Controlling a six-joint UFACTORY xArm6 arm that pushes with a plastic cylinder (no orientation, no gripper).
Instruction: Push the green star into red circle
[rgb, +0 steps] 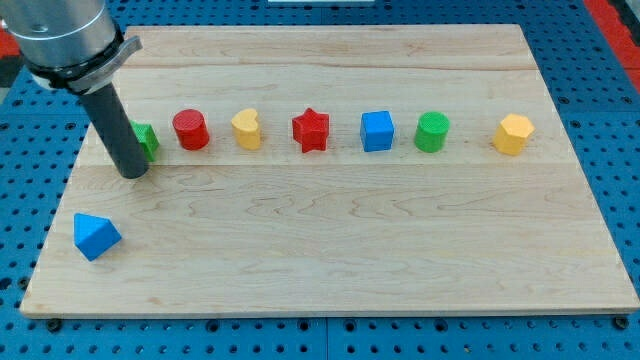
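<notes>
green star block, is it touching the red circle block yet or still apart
Apart. A strip of bare wood shows between the green star block and the red circle block. My tip stands at the star's left, partly hiding it.

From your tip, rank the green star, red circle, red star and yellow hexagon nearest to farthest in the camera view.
Measured from my tip:
1. Green star, just to its upper right, partly hidden by the rod.
2. Red circle, next rightward.
3. Red star, mid-row.
4. Yellow hexagon, far right.
</notes>
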